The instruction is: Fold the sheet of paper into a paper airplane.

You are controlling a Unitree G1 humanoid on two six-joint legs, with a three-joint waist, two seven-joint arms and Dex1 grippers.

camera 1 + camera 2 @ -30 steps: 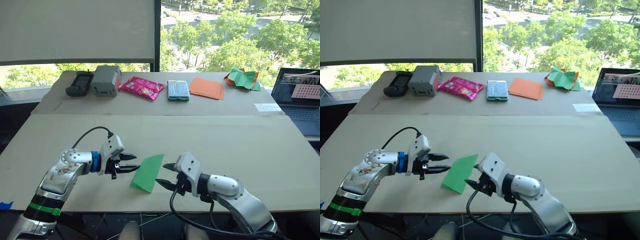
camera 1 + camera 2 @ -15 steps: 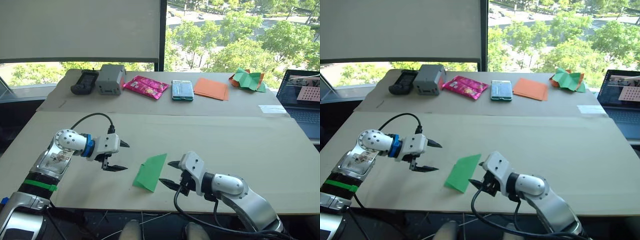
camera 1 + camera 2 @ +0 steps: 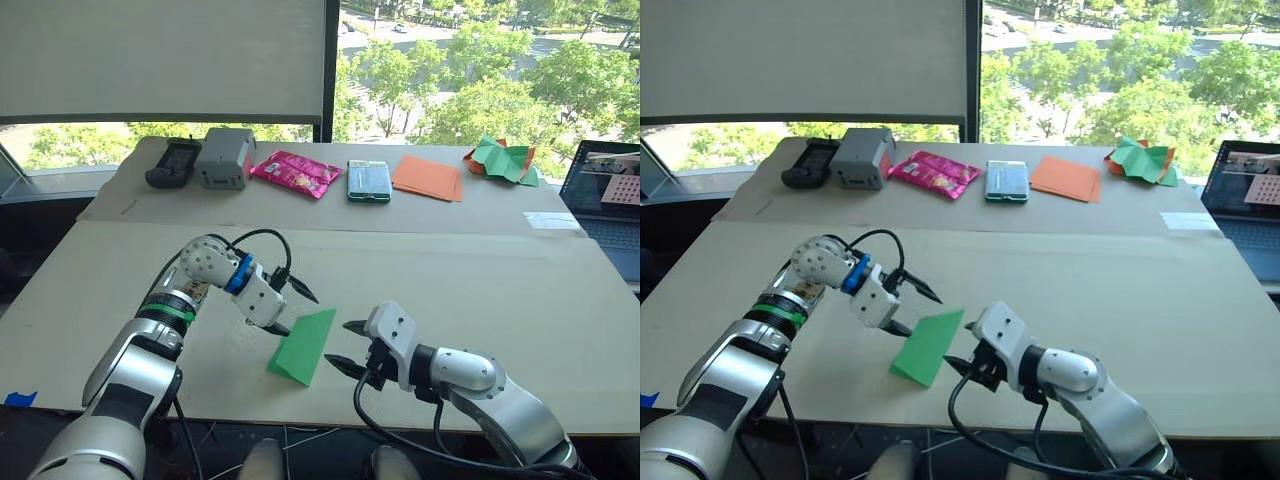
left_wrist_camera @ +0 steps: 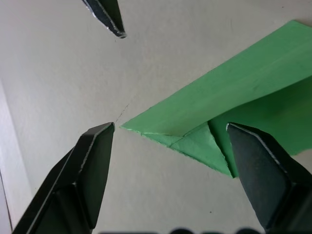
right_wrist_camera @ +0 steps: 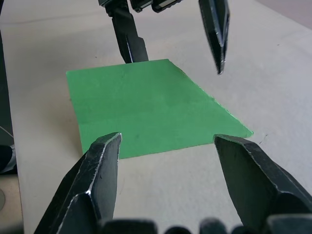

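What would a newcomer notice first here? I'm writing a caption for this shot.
The bright green sheet of paper lies folded on the near table edge, flanked by the open left gripper and open right gripper. Along the far edge sit orange sheets and a crumpled green-and-orange heap.

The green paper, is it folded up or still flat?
Folded, but no airplane yet. The green paper lies on the table as a broad folded trapezoid, and the left wrist view shows a small flap tucked at one corner.
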